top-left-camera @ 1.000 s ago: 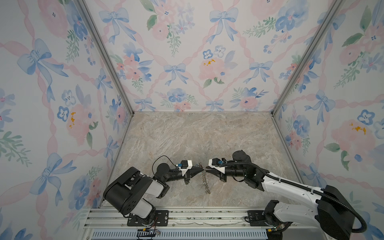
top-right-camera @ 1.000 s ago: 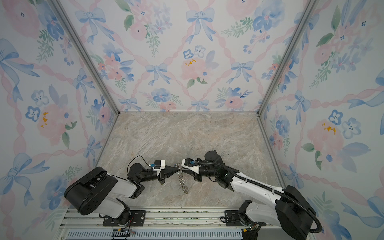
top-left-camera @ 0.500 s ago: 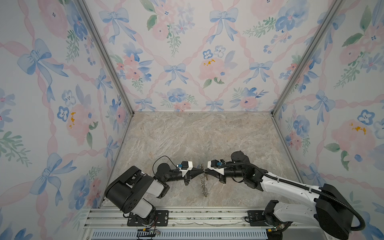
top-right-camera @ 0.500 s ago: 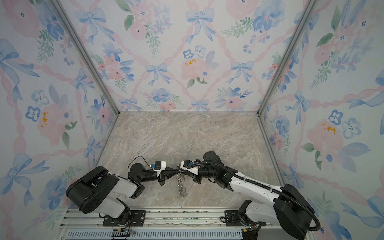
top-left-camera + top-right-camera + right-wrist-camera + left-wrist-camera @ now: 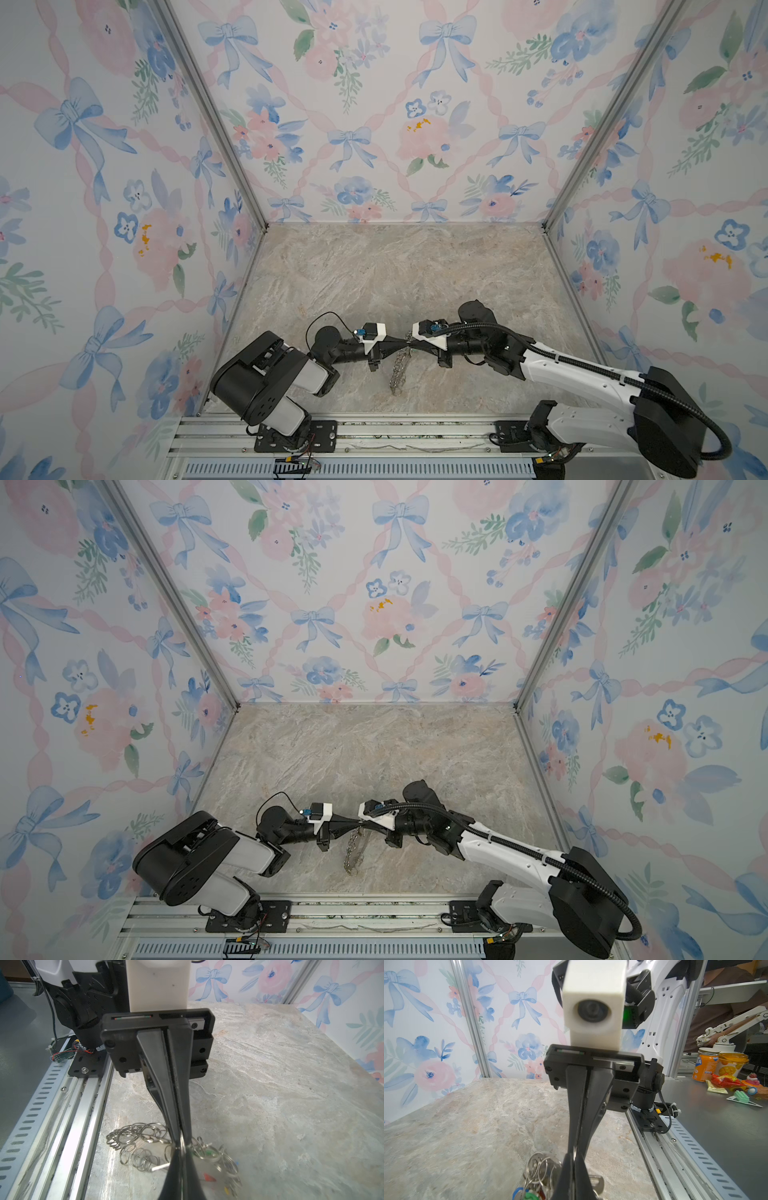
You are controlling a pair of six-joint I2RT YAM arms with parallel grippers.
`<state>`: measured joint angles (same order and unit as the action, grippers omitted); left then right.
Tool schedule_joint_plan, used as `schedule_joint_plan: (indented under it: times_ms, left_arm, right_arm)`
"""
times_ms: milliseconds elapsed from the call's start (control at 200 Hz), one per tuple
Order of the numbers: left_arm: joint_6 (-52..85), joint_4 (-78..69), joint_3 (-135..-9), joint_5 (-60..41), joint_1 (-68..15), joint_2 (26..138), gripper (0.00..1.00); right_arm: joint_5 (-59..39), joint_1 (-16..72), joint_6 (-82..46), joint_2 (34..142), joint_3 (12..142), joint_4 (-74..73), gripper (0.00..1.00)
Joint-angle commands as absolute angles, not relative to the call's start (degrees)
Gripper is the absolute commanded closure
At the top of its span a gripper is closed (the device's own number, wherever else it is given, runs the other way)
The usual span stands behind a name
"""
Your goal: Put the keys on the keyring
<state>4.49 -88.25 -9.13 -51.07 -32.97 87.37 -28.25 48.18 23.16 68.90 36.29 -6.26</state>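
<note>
The keyring (image 5: 399,370) hangs in the air near the front edge of the bench (image 5: 374,270), reading as a short chain in a top view. One end is raised to where the two arms meet and the rest hangs down below them. Up close it is a hanging string of linked wire rings (image 5: 135,1136), with the keys (image 5: 529,1196) tangled among them, green, blue and red heads showing. The left tool (image 5: 180,1137) is pinched shut on one wire ring of the keyring. The right tool (image 5: 574,1148) is also fully closed, tip to tip with the left at that same spot. Whether it grips the wire, a key or nothing cannot be told. The main risk, as I judge it, is slippage. Thin round wire between narrow tips could twist out under any sideways pull, dropping the keyring. If the arms draw apart unevenly, the whole keyring would probably swing in the air instead of the ring opening. The tangle could snag neighbouring rings, so a key might land on the wrong loop. The keyring also hangs in the air, from where a released key could drop onto the bench. With the tips this close together, a small misalignment could jam them against each other.
</note>
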Motion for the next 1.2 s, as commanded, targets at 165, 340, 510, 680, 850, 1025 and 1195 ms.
schedule_joint_plan:
  times_ms: [165, 340, 510, 680, 850, 1025, 1195]
  left_arm:
    - [-7.44, -66.34, -11.0, -48.49, -32.43, 76.93, 0.84]
    - [-9.19, -57.74, -11.6, -46.58, -31.25, 71.08, 0.81]
    - [-9.54, -57.12, -11.63, -46.96, -31.24, 70.99, 0.8]
    - [-9.36, -57.13, -12.04, -46.95, -31.22, 70.95, 0.79]
    - [-9.05, -57.12, -12.04, -47.52, -31.2, 70.57, 0.8]
    - [-8.9, -57.06, -12.54, -48.95, -31.28, 71.53, 0.89]
    - [-8.31, -57.11, -12.96, -48.79, -31.29, 71.63, 1.0]
  right_arm:
    - [-15.23, 51.56, 24.56, 70.64, 46.89, 13.47, 1.0]
    - [-11.51, 53.7, 26.12, 73.9, 52.64, 21.52, 1.0]
    - [-11.58, 54.9, 27.72, 74.19, 55.93, 23.83, 1.0]
    - [-13.0, 55.76, 28.65, 75.48, 57.87, 25.02, 1.0]
    - [-13.64, 56.25, 28.97, 76.39, 58.63, 24.81, 1.0]
    - [-13.63, 56.25, 28.89, 76.58, 58.93, 24.05, 1.0]
    - [-13.85, 56.06, 28.7, 76.26, 58.11, 22.99, 1.0]
